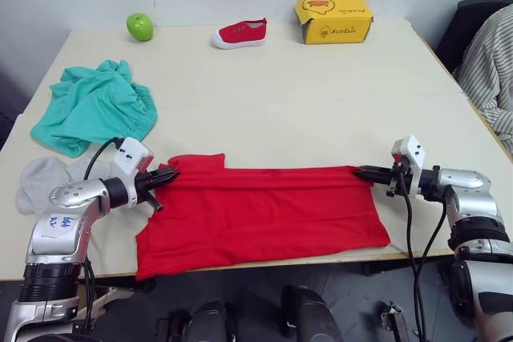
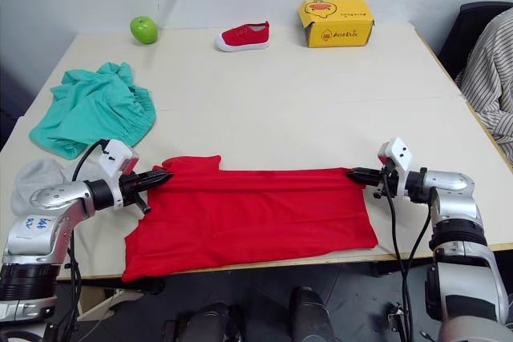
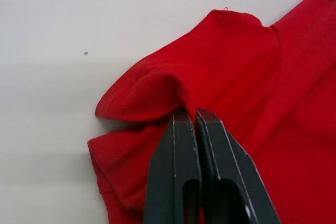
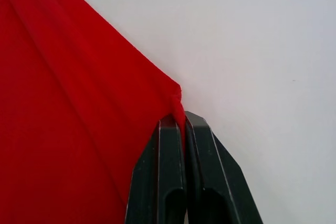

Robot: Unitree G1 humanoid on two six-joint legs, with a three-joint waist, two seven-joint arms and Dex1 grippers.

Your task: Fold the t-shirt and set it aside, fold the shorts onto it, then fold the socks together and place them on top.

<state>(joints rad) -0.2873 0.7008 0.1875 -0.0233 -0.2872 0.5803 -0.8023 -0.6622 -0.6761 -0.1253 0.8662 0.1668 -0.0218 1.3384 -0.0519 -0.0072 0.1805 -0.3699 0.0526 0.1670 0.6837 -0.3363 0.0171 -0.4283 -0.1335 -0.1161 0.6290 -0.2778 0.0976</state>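
Observation:
The red t-shirt point(image 1: 264, 214) lies stretched sideways along the table's front edge, folded lengthwise. My left gripper point(image 1: 170, 175) is shut on its left end near the sleeve; in the left wrist view the fingers point(image 3: 181, 145) pinch a bunched fold of red cloth. At the shirt's far right corner my right gripper point(image 1: 361, 171) is shut too, its fingers point(image 4: 173, 129) clamping the corner hem. The teal shorts point(image 1: 94, 106) lie crumpled at the left of the table. Light grey socks point(image 1: 42, 180) sit just below them, beside my left arm.
A green apple point(image 1: 139, 26), a small red shoe point(image 1: 240, 34) and a yellow cardboard box point(image 1: 333, 18) stand along the far edge of the table point(image 1: 304, 102). A person's striped sleeve point(image 1: 489, 70) shows at the right, by a dark chair.

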